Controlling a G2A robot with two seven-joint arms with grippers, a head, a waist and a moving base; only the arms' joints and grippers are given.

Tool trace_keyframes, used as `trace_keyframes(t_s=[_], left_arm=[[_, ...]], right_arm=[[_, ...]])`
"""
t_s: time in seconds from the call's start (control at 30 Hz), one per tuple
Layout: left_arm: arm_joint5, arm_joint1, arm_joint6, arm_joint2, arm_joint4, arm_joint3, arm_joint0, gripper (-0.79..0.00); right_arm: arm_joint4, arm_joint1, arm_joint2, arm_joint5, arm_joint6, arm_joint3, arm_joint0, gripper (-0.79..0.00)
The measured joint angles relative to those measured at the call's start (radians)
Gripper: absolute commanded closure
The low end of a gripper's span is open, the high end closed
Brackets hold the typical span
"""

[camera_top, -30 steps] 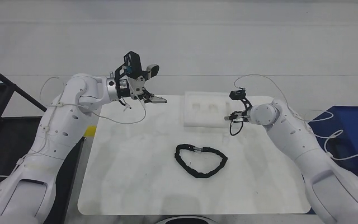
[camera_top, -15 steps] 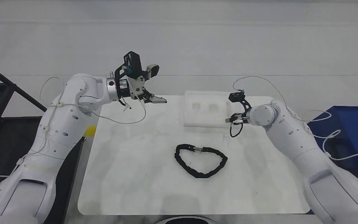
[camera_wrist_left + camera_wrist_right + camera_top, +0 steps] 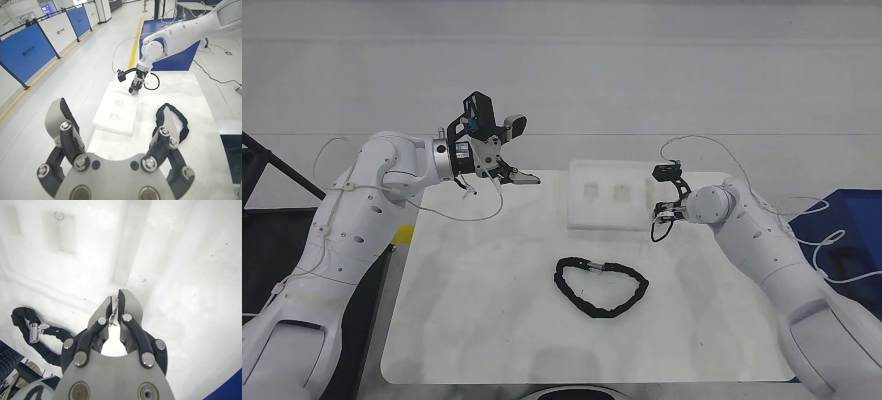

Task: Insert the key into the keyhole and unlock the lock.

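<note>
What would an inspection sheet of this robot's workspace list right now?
surface: white table with small dark specks
job's things: black chain lock looped mid-table; silver cylinder joining its ends; key in the right gripper
clutter: white foam tray at the far side; small ring in one recess
grippers: left gripper open above the table's far edge; right gripper shut on the key at the tray's edge
cables: white cable and black cable looping at the right wrist
surroundings: blue barriers, blue cabinet
</note>
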Motion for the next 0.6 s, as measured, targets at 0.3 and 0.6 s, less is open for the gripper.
trace_keyframes(t_s=[0.3, 0.6], left_arm=[[0.000, 0.000, 0.000, 0.000, 0.000, 0.000, 0.000, -0.785], [0.000, 0.000, 0.000, 0.000, 0.000, 0.000, 0.000, -0.785]], right_arm=[[-0.016, 0.001, 0.021, 0.026, 0.013, -0.037, 0.006, 0.000], [-0.083, 0.018, 0.045, 0.108, 0.067, -0.141, -0.007, 0.000]])
